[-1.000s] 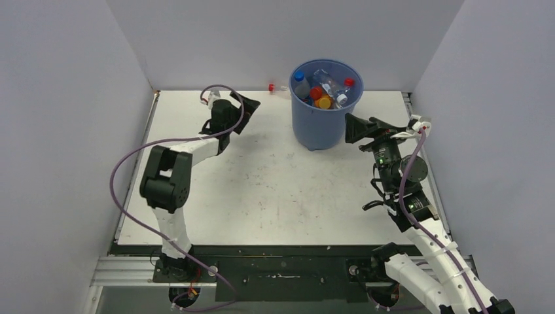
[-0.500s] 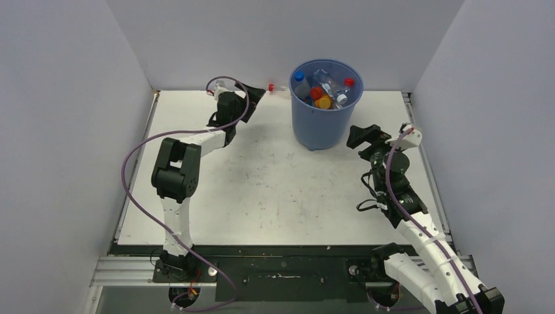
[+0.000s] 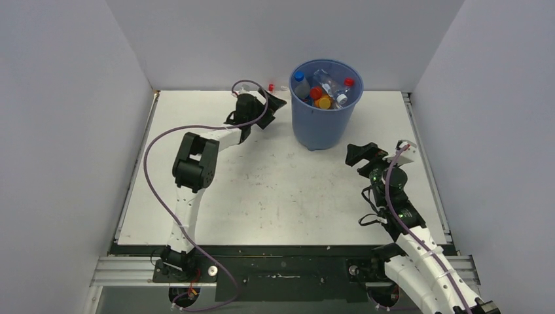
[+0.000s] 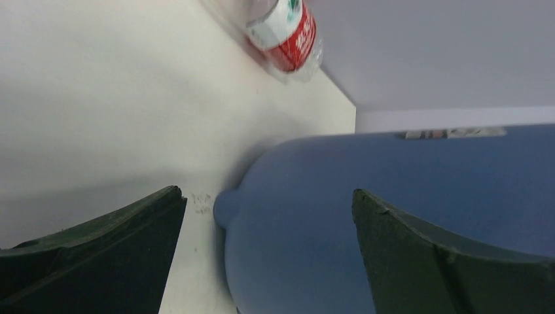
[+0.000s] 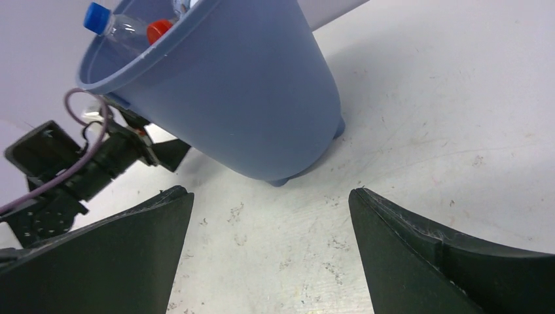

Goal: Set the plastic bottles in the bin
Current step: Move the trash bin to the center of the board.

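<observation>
The blue bin (image 3: 324,124) stands at the table's back middle with several bottles (image 3: 321,88) inside; it also shows in the left wrist view (image 4: 406,216) and the right wrist view (image 5: 242,98). One red-labelled bottle (image 3: 276,87) lies against the back wall left of the bin, also in the left wrist view (image 4: 286,36). My left gripper (image 3: 273,104) is open and empty, just in front of that bottle and close to the bin's left side. My right gripper (image 3: 358,154) is open and empty, on the near right of the bin.
White walls close in the table on the left, back and right. The left arm's purple cable (image 3: 196,131) loops over the left half of the table. The table's right edge rail (image 3: 429,176) runs beside the right arm.
The left gripper has swung right along the back of the table toward the bin and the lying bottle. The right gripper has drawn back toward me, away from the bin.
</observation>
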### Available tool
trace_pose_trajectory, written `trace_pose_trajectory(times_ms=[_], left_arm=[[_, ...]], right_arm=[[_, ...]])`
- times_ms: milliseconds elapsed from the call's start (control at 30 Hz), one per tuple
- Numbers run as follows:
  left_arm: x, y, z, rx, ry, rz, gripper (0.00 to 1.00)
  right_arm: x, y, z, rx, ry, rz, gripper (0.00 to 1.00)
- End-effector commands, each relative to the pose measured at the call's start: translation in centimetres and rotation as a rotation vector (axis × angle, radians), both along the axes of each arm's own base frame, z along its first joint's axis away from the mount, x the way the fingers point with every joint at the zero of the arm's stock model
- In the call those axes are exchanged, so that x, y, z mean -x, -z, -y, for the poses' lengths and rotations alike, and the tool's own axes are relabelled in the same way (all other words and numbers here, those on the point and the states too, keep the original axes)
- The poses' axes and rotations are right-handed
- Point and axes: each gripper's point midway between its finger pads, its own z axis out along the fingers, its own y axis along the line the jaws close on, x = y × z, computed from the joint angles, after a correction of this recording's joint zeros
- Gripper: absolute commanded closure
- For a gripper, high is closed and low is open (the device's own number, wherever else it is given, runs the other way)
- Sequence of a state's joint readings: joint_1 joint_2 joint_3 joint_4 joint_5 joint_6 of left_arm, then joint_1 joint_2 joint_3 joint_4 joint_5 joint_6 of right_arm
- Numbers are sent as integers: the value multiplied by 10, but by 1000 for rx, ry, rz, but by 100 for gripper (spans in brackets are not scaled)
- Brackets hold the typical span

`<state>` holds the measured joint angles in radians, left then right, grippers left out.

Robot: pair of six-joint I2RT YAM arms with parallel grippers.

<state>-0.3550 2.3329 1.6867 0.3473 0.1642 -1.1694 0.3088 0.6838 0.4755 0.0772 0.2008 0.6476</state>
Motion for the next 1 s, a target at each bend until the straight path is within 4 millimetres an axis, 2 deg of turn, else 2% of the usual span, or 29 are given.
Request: trace_pose_trajectory(times_ms=[0, 200, 500, 800, 967], left_arm=[[8, -26, 41, 40, 103, 79, 4], [21, -25, 84, 49, 181, 93, 7], [43, -26, 129, 81, 243, 106, 9], [61, -27, 165, 102, 291, 121, 10], [73, -27, 191, 109, 331, 125, 10]], right_arm=[[4, -15, -6, -8, -42, 46, 7], [8, -12, -18, -17, -105, 41, 6], [19, -21, -27, 8, -179, 66, 6], [30, -52, -42, 23, -285, 136, 6], [32, -62, -49, 32, -326, 148, 6]])
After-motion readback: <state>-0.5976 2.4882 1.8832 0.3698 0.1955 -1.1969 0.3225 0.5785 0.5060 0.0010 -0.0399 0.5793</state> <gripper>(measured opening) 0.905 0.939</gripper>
